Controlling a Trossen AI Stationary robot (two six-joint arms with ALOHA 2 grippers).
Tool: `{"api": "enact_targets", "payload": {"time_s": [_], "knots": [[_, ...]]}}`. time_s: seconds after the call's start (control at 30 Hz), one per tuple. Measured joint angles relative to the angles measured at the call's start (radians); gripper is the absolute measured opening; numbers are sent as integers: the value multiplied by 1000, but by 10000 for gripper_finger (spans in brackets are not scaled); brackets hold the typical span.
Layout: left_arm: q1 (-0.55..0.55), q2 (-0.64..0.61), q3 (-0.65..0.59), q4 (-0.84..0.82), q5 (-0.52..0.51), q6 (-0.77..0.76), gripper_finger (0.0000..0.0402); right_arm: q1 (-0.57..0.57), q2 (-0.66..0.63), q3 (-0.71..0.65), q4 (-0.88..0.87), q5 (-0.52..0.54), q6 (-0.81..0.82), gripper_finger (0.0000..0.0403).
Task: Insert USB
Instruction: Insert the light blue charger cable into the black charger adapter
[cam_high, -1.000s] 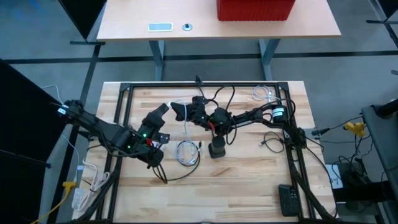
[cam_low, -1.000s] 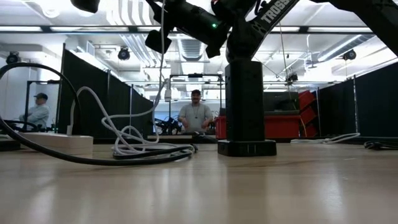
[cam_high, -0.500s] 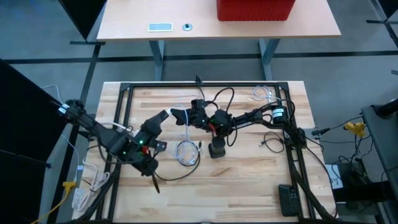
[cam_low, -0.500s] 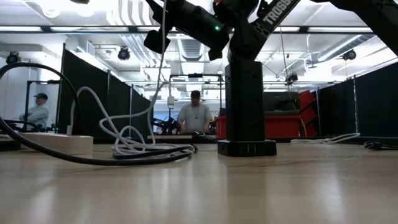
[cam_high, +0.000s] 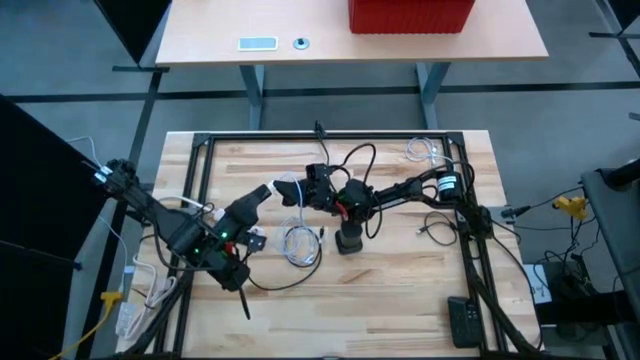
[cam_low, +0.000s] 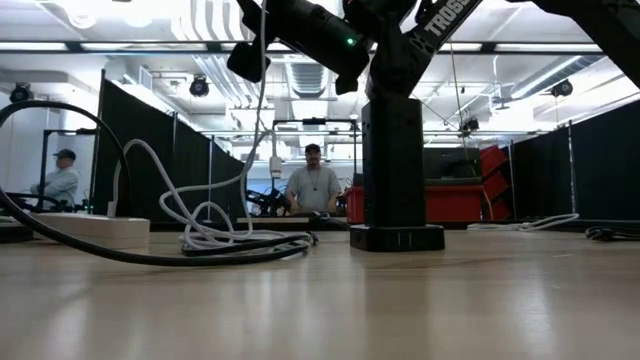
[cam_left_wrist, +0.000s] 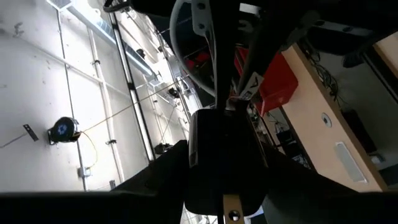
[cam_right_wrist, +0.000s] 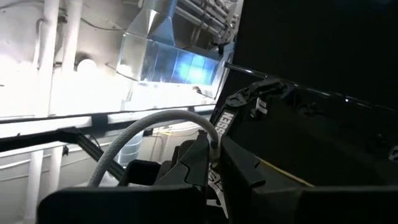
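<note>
A white USB cable lies coiled on the wooden table, and one end rises to my right gripper, which is shut on it above the table's middle. Facing it from the left, my left gripper is shut on a black block. Both are raised off the table, a short gap apart. In the left wrist view the cable arcs just beyond the block. The low view shows the cable hanging down to its coil. My left gripper holds the black block between its two fingers, one on each side, coming level from the table's left. The block is lifted clear of the table. My right gripper pinches the cable's plug end between its two fingers. The cable curves away from there and hangs slack to the coil.
A black post on a square base stands just near of the grippers. A black frame borders the table. Small cables and a white one lie at the right, and a black remote at the near right. A white box with a thick black cord lies at the left.
My left arm has swung toward the table's near edge, and its gripper with the black block has come a little nearer to the right gripper. Both grippers have kept their holds.
</note>
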Motion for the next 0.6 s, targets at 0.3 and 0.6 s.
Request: {"api": "enact_targets", "payload": {"time_s": [0.3, 0.6], "knots": [[-46, 0, -2, -1, 0, -6, 150, 27, 0, -7, 3, 0, -18, 12], [-122, 0, -2, 2, 11, -58, 150, 52, 0, -16, 3, -51, -24, 12]]}}
